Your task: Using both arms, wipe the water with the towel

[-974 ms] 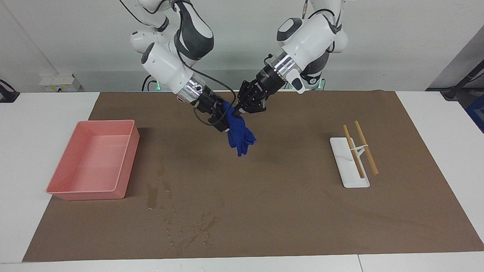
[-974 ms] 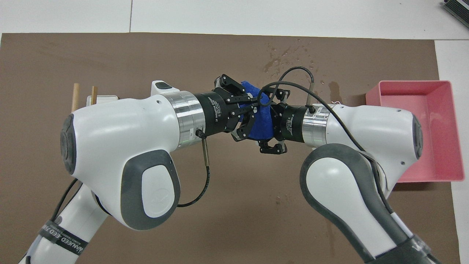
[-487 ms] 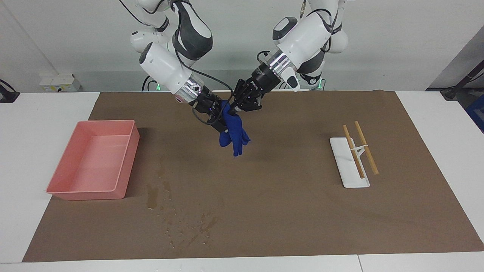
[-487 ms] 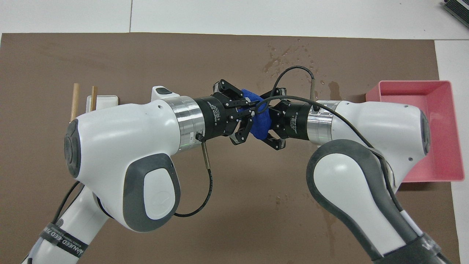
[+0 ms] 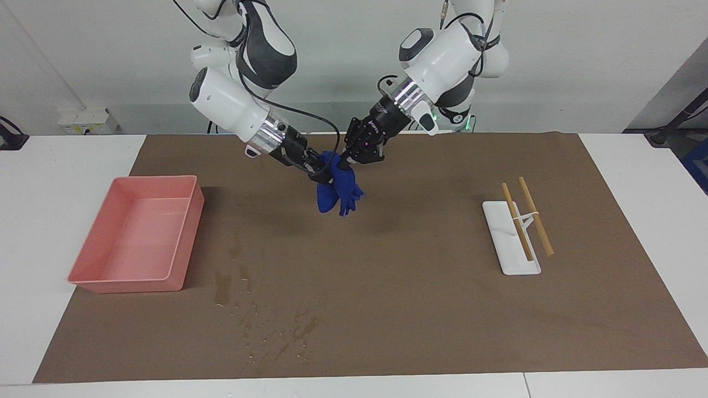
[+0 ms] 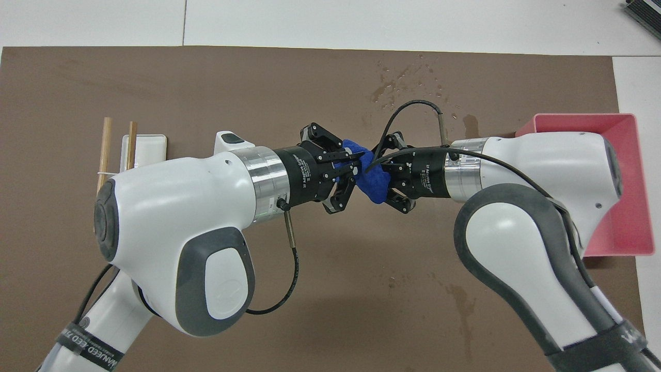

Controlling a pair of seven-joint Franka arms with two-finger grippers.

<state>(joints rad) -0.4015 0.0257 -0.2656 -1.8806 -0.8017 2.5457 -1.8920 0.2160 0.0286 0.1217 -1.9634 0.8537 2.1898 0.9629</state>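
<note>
Both grippers up over the middle of the brown mat (image 5: 420, 287), sharing one load. Left gripper (image 5: 344, 160) closed tight on the upper edge of the small deep-blue soft cloth towel (image 5: 335, 192); right gripper (image 5: 325, 172) pinched shut on the same bunched top, just beside the left one. Towel hung limp in a crumpled bundle below the two sets of fingers, clear of the worktop.

Water (image 5: 276, 326) lay as dark blotches and shiny droplets on the mat, farther from the robots than the towel, near the pink plastic tray (image 5: 185, 232) toward the right arm's end. None of it touched yet.

Handled like a light, floppy thing: no stiffness, prone to folding and slipping out of a shallow pinch. Best gripped at two separate corners, judged from the bunching, so as to spread flat for wiping.

Writing seen on the left gripper's black body in the overhead view, roughly "2F Adaptive Gripper"; the strap lettering on the left arm too partial to read.
</note>
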